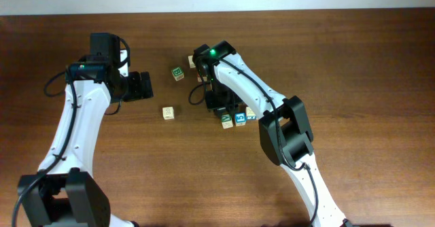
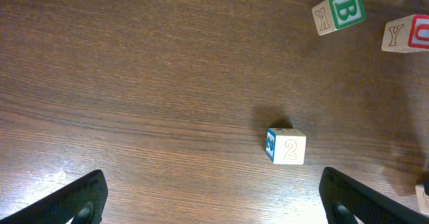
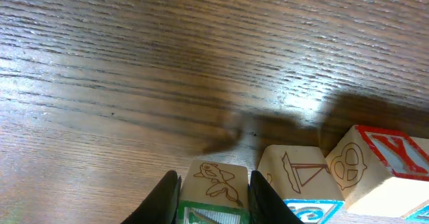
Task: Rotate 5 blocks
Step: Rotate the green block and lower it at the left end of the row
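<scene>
From where I stand, the left gripper (image 1: 141, 85) hangs over bare table (image 1: 353, 57) with its jaws spread as wide as they go and nothing between them. The nearest piece to it is a pale block (image 2: 286, 147), printed with a "2" and blue on one side, sitting alone at about four o'clock from that gripper in the overhead view, clear of both fingers. Up at roughly one o'clock from the pale block is the green B cube (image 2: 340, 11), and just beside that, towards three o'clock in the left wrist view, is a red-lettered cube (image 2: 409, 34); the two are near each other but apart. Over at three o'clock from the pale block, the right arm reaches down into a tight row of blocks. The right gripper (image 3: 213, 202) has its jaws drawn in narrow, one finger pressed to each side of a green-faced block (image 3: 216, 178) with a little animal drawing on the wooden side facing the wrist camera. Just apart from it at three o'clock is the sailboat block (image 3: 295, 174), blue along its lower face, and just beside that, farther towards three o'clock, is a pretzel cube (image 3: 372, 170) with a red "Y" on top. I cannot tell whether the gripped block is lifted off the wood or resting on it.
</scene>
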You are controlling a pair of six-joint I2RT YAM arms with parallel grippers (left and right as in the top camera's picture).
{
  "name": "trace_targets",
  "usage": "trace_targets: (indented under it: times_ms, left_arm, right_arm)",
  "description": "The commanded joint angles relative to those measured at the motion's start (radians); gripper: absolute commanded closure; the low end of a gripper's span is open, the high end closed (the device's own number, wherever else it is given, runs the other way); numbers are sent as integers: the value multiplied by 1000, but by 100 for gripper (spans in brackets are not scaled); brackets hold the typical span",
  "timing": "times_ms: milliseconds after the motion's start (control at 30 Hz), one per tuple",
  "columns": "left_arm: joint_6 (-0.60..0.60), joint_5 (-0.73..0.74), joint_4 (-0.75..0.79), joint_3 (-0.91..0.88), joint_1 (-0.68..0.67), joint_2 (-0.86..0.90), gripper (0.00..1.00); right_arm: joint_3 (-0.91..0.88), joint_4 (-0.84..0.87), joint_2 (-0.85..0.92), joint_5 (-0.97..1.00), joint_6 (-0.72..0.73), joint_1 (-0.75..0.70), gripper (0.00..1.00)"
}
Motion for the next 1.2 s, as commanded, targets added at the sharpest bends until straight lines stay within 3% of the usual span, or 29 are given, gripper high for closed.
trace_targets:
  times_ms: [0,933,967,1167]
  left_arm:
    - [-12,-7,1,14,-2,6,1]
    - [-12,-7,1,14,-2,6,1]
    - [-12,-7,1,14,-2,6,1]
    - [-12,-7,1,14,-2,6,1]
  right_arm:
    - [0,3,-30,18,12,5,75]
    - [0,56,-30,56,43,5,74]
    - [0,55,-30,62,42,5,68]
    - [0,51,-31,65,40,5,59]
